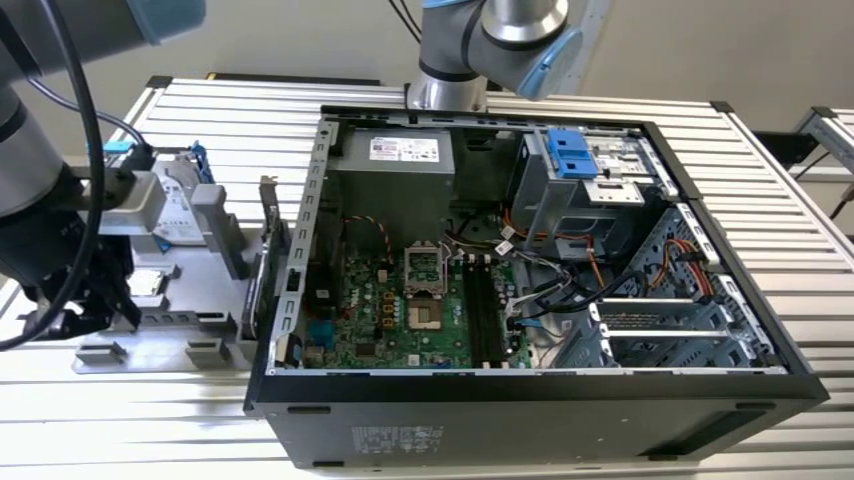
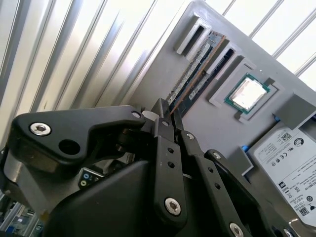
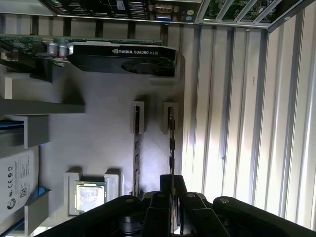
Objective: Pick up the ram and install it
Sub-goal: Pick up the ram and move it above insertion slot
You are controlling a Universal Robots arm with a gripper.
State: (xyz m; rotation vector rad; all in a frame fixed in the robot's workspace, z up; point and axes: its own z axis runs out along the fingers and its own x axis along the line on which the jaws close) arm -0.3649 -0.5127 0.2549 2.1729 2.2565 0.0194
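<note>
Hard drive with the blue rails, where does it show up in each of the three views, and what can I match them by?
Exterior view: the hard drive sits on the grey tray at the exterior view's left, outside the computer case.
Second wrist view: the hard drive, white label showing, lies just past the processor chip.
First wrist view: the hard drive lies beside the processor chip.
Shared landmark: the processor chip next to the drive.
</note>
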